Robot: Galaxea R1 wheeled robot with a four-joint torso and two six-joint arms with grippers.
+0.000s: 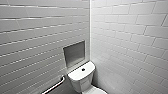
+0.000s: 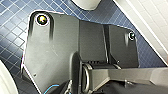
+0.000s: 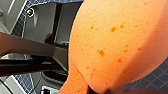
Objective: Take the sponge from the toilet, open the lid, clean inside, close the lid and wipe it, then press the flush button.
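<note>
White toilet (image 1: 82,76), head view, 6 o'clock in tiled corner (image 1: 90,30), flush button (image 1: 83,69) on cistern top | left wrist: left gripper (image 2: 106,42) above blue floor tiles (image 2: 15,30), apart or together: can't tell | right wrist: right gripper (image 3: 96,90) clamped on orange sponge (image 3: 112,42), pinched narrow, held clear of floor, likely for a secure carry.

This is a toilet room, small and tiled throughout. At the bottom centre of the head view a white ceramic toilet (image 1: 81,78) stands in the corner, with a round flush button (image 1: 83,69) on its cistern top. White brick-laid wall tiles (image 1: 32,37) cover both walls. A recessed grey niche (image 1: 74,53) sits just above the cistern, a metal grab rail (image 1: 55,85) runs at lower left, and small dark blue floor tiles (image 2: 12,32) show in the left wrist view.
</note>
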